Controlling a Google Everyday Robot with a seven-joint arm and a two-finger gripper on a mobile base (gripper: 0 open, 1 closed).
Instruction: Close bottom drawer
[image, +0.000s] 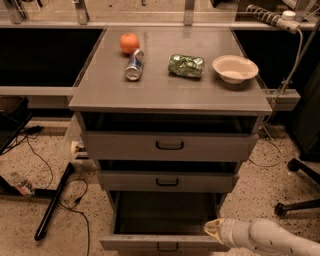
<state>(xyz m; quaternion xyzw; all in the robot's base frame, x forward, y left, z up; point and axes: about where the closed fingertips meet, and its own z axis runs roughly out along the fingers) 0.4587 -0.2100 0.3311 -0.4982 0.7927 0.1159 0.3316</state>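
Note:
The bottom drawer (150, 243) of the grey cabinet is pulled far out, showing its dark inside, with a small black bar handle on its slim front panel at the frame's lower edge. My gripper (214, 229) reaches in from the lower right on a white arm, its yellowish tip at the drawer's right front corner, just above the front panel.
The top drawer (169, 145) and the middle drawer (167, 181) stand slightly out. On the cabinet top lie an orange (129, 42), a can (134, 64), a green bag (186, 65) and a white bowl (235, 68). Cables and a black bar (54, 201) lie on the floor left; chair legs right.

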